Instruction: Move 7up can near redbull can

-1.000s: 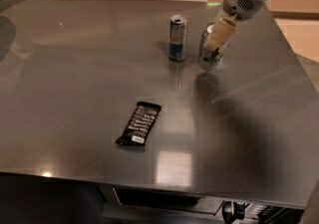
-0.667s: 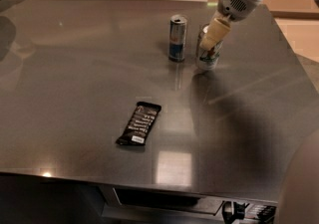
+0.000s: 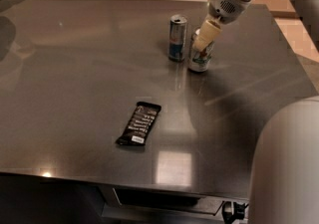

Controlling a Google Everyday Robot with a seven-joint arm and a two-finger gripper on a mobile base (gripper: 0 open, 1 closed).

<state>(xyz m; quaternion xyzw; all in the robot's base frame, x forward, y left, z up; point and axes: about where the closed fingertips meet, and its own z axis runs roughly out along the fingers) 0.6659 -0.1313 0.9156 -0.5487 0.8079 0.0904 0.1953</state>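
Note:
The 7up can (image 3: 200, 60), silver-white with green marks, stands upright on the steel table (image 3: 75, 68) at the back right. The redbull can (image 3: 177, 38), slim and blue and silver, stands upright just to its left, a small gap apart. My gripper (image 3: 202, 44) reaches down from the upper right and is opening at the top of the 7up can. Its cream fingers (image 3: 206, 33) hide the can's upper half.
A black snack bar (image 3: 139, 123) lies flat nearer the table's front, left of centre. The table's back edge (image 3: 294, 63) runs close behind the cans. Part of my grey body (image 3: 286, 168) fills the bottom right corner.
My gripper has carried the 7up can leftward, so it now stands closer to the redbull can. The redbull can and the snack bar have not moved.

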